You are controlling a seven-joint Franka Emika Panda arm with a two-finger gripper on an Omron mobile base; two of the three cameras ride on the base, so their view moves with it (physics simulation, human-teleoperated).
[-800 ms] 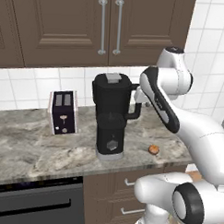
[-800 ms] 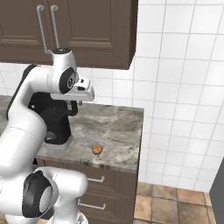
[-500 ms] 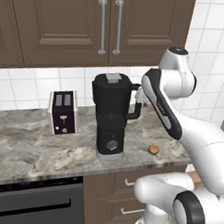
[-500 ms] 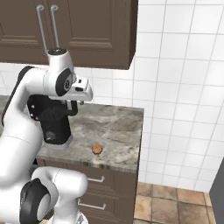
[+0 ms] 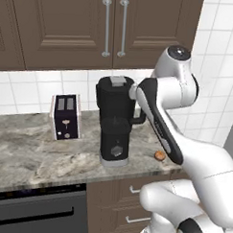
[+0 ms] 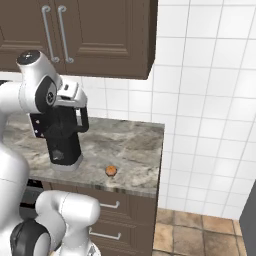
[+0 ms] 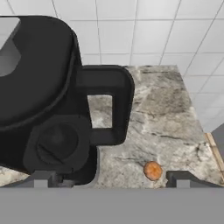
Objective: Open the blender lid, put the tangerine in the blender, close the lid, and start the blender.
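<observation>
One tall black blender (image 5: 116,121) stands on the grey-veined marble desk (image 5: 30,155), toward the desk's front edge, its dark jug carrying a chunky looped side handle above a squared base with a round front knob. The blender lid (image 5: 116,82), a flat, black rounded square with one small grey square cap at its centre, sits closed on the jug. A single tangerine (image 5: 159,155), small, round and orange, lies on the bare stone just inside the front edge, between the blender and the desk's right end and apart from both. To the blender's left stands one silver-and-dark toaster (image 5: 65,116) with two slots, nearer the back wall of glossy white tiles. Two brown panelled cabinet doors with slim metal handles hang overhead. The white arm's jaws (image 7: 109,179) hover beside the lid at the jug's handle side, spread wide and holding nothing; from the hand view the two dark tips frame the blender base and the tangerine below.
</observation>
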